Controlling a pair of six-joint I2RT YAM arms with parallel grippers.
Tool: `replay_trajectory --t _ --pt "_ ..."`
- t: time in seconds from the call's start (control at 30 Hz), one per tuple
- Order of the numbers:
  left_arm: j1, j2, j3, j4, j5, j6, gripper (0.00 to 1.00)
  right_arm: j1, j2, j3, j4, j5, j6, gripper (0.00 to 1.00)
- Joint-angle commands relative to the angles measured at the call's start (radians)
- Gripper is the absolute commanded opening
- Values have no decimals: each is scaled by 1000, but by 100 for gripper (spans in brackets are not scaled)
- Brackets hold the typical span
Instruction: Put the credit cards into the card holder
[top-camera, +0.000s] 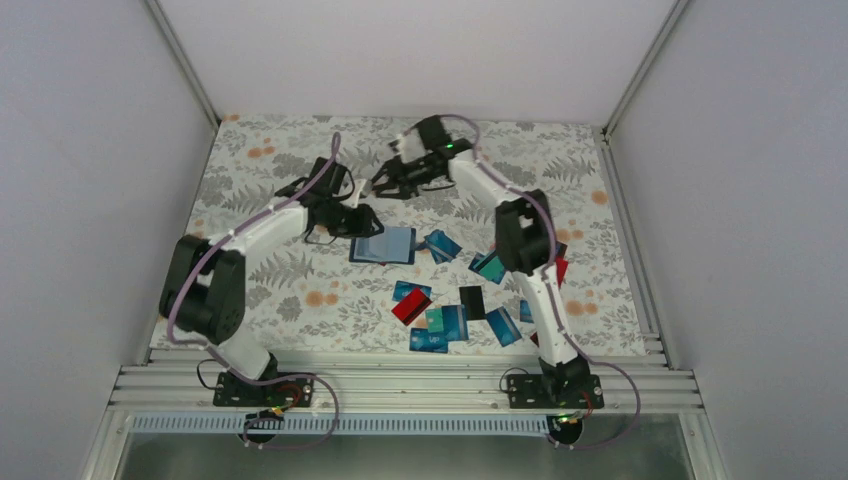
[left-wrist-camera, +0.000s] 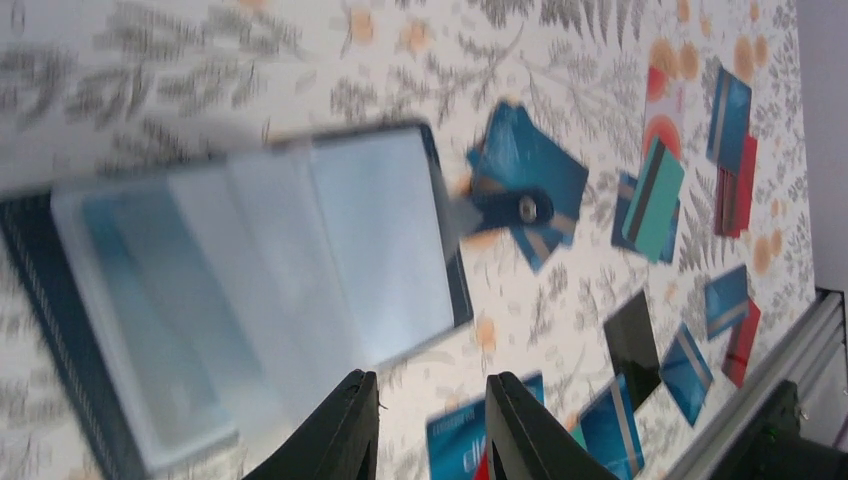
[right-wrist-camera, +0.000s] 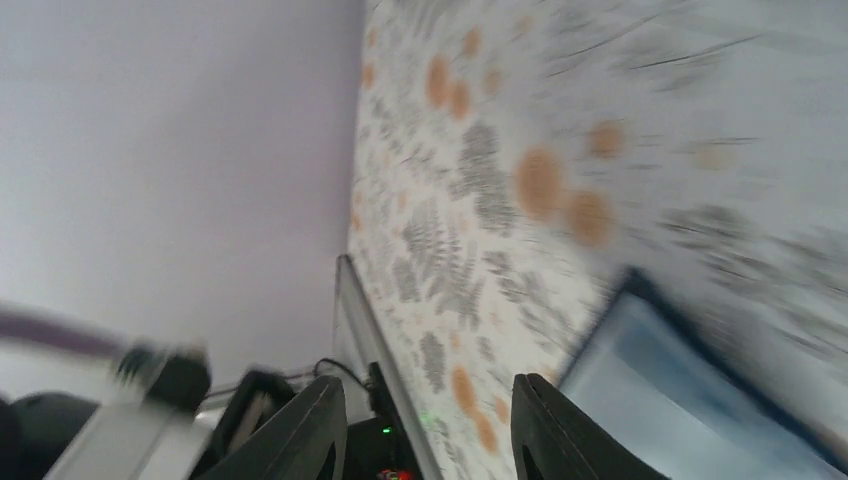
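The card holder (top-camera: 384, 245) lies open on the floral cloth, its clear sleeves up, filling the left of the left wrist view (left-wrist-camera: 260, 280); its snap strap (left-wrist-camera: 515, 207) points at a pile of blue credit cards (left-wrist-camera: 530, 165). More credit cards lie scattered: teal (left-wrist-camera: 655, 185), black (left-wrist-camera: 632, 335), red (top-camera: 411, 309) and blue (top-camera: 430, 340). My left gripper (top-camera: 365, 222) hovers at the holder's far-left corner, jaws (left-wrist-camera: 430, 420) parted with only cloth and a blue card between them. My right gripper (top-camera: 383, 188) hangs behind the holder, open and empty (right-wrist-camera: 425, 430); the holder's corner (right-wrist-camera: 690, 390) shows beside it.
Pale enclosure walls (top-camera: 90, 180) stand left, right and behind. A metal rail (top-camera: 400, 385) runs along the near edge with both arm bases on it. A side rail (right-wrist-camera: 360, 310) borders the cloth in the right wrist view, which is blurred.
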Motion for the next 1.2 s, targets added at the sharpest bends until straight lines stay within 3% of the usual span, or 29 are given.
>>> replay_trajectory --t 0.0,0.17,0.3,0.43,0.87,1.17 --pt "-19 152 173 -40 2 58 27 -136 -199 -153 -103 186 -114 41" --pt "-41 250 278 -78 4 72 28 -157 -301 -366 -177 333 -205 36" --pt "-81 343 339 -164 -1 123 28 -157 -383 -560 -108 343 -206 30" --pt "-95 369 319 -184 -54 124 28 -144 -397 -640 -89 288 -229 26" --pt "-93 363 264 -186 -209 150 28 -64 -238 -552 -68 82 -280 21" --pt "-87 325 218 -178 -258 156 27 -51 -176 -548 -115 241 -281 16"
